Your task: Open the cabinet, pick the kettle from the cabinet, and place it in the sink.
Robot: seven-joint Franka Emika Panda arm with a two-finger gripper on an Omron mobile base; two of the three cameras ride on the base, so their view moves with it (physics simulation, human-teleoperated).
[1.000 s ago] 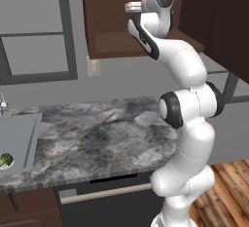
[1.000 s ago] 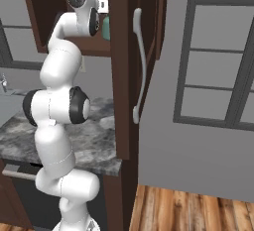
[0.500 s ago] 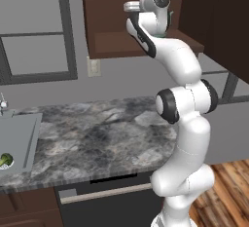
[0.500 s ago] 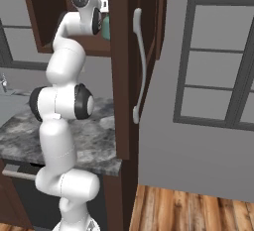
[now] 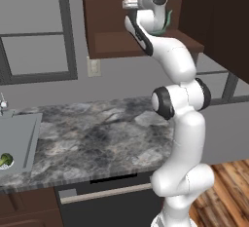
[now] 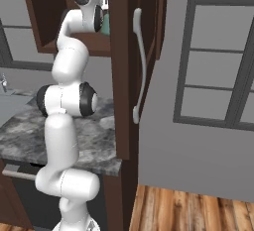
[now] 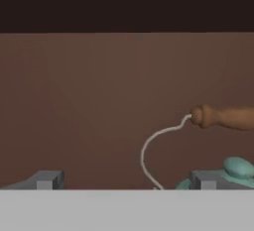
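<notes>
Hand view: gripper (image 7: 124, 180) spread wide, nothing between the 2 tips; left fingertip (image 7: 47, 179) and right fingertip (image 7: 206, 179) sit at the bottom edge. Kettle (image 7: 237, 168) is off to the right, past the right tip: teal lid knob just beyond it, thin white handle wire arching up from between the tips to a brown wooden grip up and right. No contact visible. Plain brown back wall of the cabinet (image 7: 99, 101) straight ahead, dark band above it.

Left base view: hand is up inside the open cabinet (image 5: 116, 41), a sliver of teal kettle (image 5: 168, 19) showing just behind the wrist. Well below and left of the hand: marbled counter (image 5: 102, 133), sink (image 5: 19, 138) at the left edge with a small green broccoli piece (image 5: 5, 160) in it. Wall outlet (image 5: 94, 66) under the cabinet, window (image 5: 34, 31) to the left, dark appliance front (image 5: 107, 201) under the counter.

Right base view: cabinet door (image 6: 131, 66) swung open toward the camera, edge-on, long silver bar handle (image 6: 139, 64) on it; it stands right beside the hand and screens most of the interior. Teal of the kettle (image 6: 105, 23) peeks out between hand and door.

Versus 1 s ago: arm has pushed slightly deeper and higher into the cabinet; jaws unchanged, kettle, door and counter items unmoved.
</notes>
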